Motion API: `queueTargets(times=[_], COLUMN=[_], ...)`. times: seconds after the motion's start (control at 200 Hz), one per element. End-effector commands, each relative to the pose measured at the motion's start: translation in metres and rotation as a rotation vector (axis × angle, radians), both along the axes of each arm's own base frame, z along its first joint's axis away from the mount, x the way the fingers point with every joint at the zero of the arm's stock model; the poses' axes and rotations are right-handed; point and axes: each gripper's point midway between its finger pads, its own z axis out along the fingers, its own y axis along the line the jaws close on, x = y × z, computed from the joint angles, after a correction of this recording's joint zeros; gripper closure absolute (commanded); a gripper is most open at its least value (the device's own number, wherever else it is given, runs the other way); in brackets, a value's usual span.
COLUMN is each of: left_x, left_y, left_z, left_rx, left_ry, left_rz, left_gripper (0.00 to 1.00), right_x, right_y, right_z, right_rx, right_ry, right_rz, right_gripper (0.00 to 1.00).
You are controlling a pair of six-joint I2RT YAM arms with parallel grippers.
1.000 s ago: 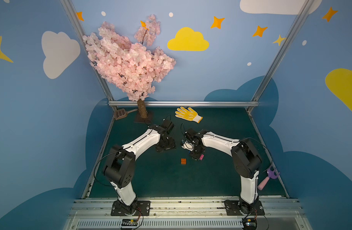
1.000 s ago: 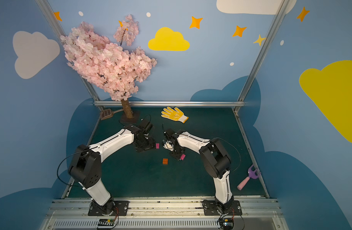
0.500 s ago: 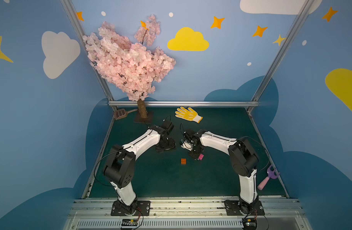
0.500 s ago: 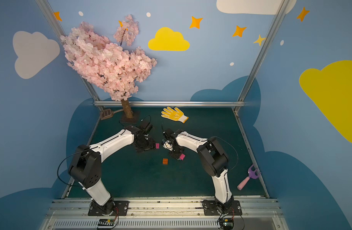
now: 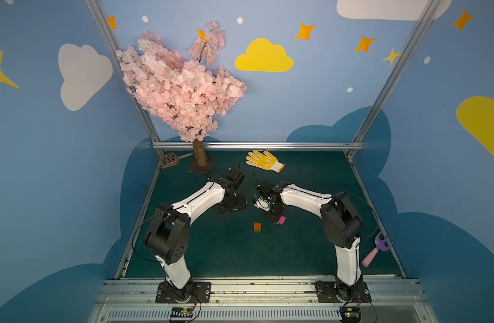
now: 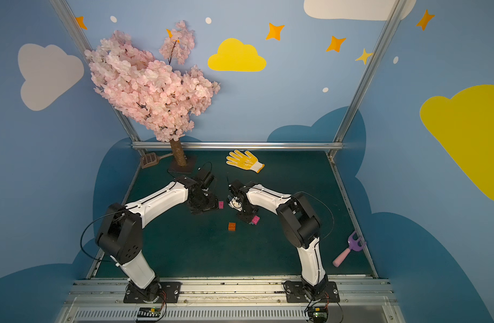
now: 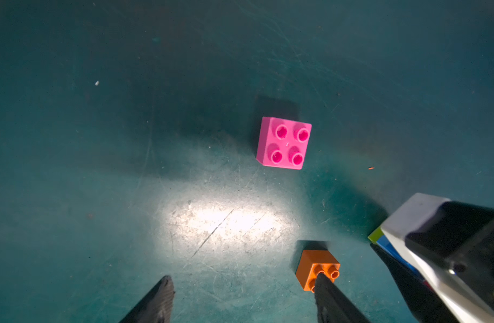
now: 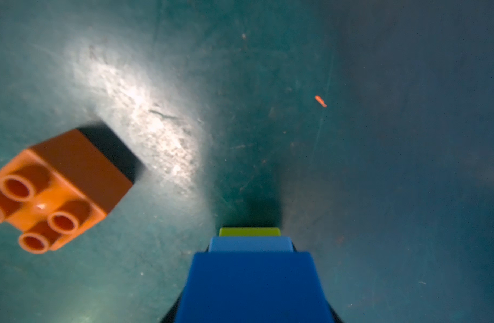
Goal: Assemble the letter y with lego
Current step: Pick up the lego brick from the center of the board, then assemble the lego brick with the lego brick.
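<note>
I am watching the right claw [image 5: 273,217] gripping a short stack of bricks [image 8: 252,279] near the middle of the green table [image 5: 240,260]. In the right wrist view the dark blue brick [image 8: 252,288] is sitting clamped in that closed claw, with the light blue brick [image 8: 250,243] beyond it and the lime green brick [image 8: 250,231] at the far end. In both top views a pink brick [image 5: 281,220] is showing right against the same claw, low over the table; I cannot tell whether it is touching the surface.

The left claw [image 7: 244,300] is standing open and empty, its dark fingertips [image 7: 159,302] spread over bare table. The loose pink brick [image 7: 284,143] is lying studs up ahead of them, well clear of both tips; in a top view it is peeking out just beside the left claw, on the side facing the right one.

The orange brick [image 5: 257,226] is lying alone, studs up, nearer the arm bases than either claw; it is close to the gripped stack but apart from it, and in the left wrist view one fingertip is covering part of it. So the Y is not yet whole, with the orange piece and one pink piece lying unjoined.

At the back of the table a yellow glove [image 5: 264,161] is lying flat, and a blossom tree [image 5: 181,89] is standing in the back corner on the left arm's side.
</note>
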Motion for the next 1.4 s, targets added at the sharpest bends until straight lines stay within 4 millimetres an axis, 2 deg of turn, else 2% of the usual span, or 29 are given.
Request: queueTargets(times=[0.0,0.185,0.41,0.521,0.696,0.871,1.186,1.397], left_x=[-0.001,0.005,0.017,0.021,0.029,0.032,0.032,0.032], left_y=[0.000,0.005,0.028,0.042,0.066,0.080,0.083,0.084], left_z=[0.004,0.013,0.027,0.033,0.041,0.036,0.036,0.036], left_rx=[-0.010,0.005,-0.079,-0.093,-0.050,-0.035,-0.054,-0.059], left_ry=[0.000,-0.025,-0.033,-0.031,-0.028,-0.013,-0.021,-0.019], left_rz=[-0.006,-0.019,0.047,0.053,0.030,0.015,0.022,0.026], left_gripper=[0.21,0.21,0.17,0.00,0.00,0.00,0.00,0.00], right_x=[0.000,-0.011,-0.044,-0.050,-0.057,-0.060,-0.054,-0.047], right_y=[0.005,0.022,0.044,0.048,0.053,0.055,0.058,0.061], right_z=[0.021,0.054,0.071,0.065,0.050,0.039,0.028,0.028], right_rx=[0.016,0.130,0.277,0.242,0.164,0.130,0.084,0.067], right_ry=[-0.015,-0.037,-0.017,-0.018,-0.006,0.007,-0.016,-0.037], right_rz=[0.020,0.157,0.355,0.401,0.461,0.478,0.494,0.513], right_gripper=[1.00,1.00,1.00,1.00,1.00,1.00,1.00,1.00])
